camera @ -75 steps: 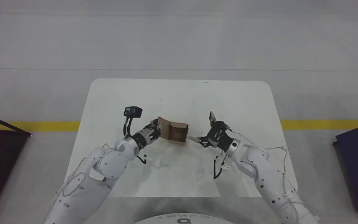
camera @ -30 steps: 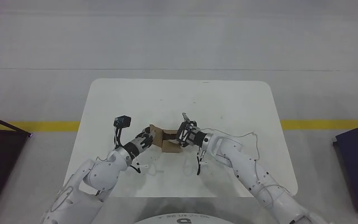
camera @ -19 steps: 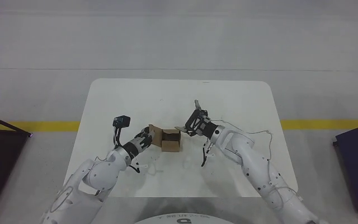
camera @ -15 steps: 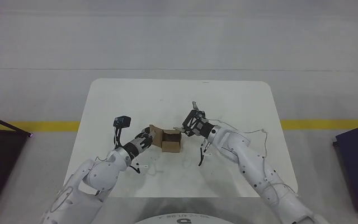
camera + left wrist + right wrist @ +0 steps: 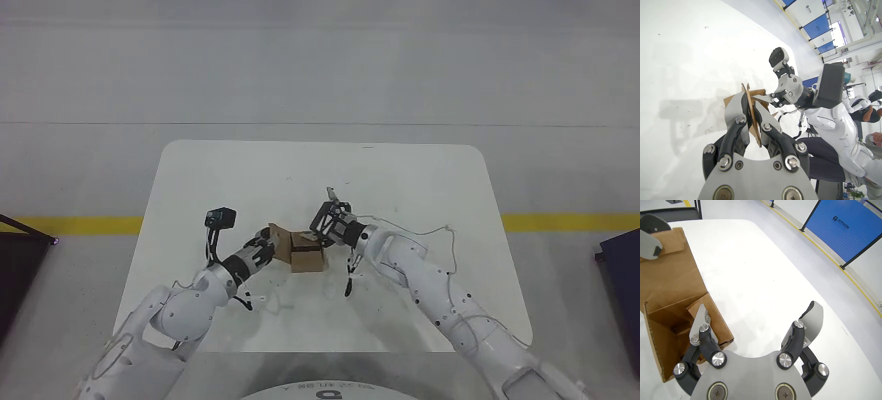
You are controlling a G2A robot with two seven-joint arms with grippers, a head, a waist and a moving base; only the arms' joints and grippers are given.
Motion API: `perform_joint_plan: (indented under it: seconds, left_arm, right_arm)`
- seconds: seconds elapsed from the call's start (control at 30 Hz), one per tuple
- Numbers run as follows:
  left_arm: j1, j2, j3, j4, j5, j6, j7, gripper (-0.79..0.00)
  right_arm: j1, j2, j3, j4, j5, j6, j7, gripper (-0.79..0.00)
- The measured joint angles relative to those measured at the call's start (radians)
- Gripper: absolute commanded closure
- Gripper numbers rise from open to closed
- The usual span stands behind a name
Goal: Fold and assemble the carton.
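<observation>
While the left gripper (image 5: 267, 244) pinches one upright flap of the small brown corrugated cardboard carton (image 5: 306, 253) tight between its two dark pads, the carton rests near the middle of the white round-cornered table (image 5: 420, 190), its open mouth facing the right gripper (image 5: 325, 222). Seen from the left wrist, that flap (image 5: 751, 113) stands edge-on in the left gripper (image 5: 750, 103), its raw corrugated edge showing above and below the fingers. The right gripper (image 5: 758, 306) is spread wide: one fingertip sits inside the carton's (image 5: 674, 291) mouth beside a short inner flap and seems to touch it, though contact is hard to judge, while the other finger hangs outside over bare tabletop. A long side panel runs from the mouth to the far flap, where a left fingertip (image 5: 649, 247) shows. The carton lies well apart from every table edge, and white surface spreads beyond it toward the far edge and toward both rounded far corners, with a narrower strip on the robot's side
</observation>
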Motion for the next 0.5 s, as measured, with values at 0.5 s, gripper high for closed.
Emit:
perform_joint_plan:
  seconds: [0.5]
  left_arm:
    - [0.012,0.040,-0.149,-0.028,0.340,-0.253,-0.053,-0.785]
  right_arm:
    - [-0.246,0.069,0.294,-0.087,0.068,-0.045,-0.066,-0.785]
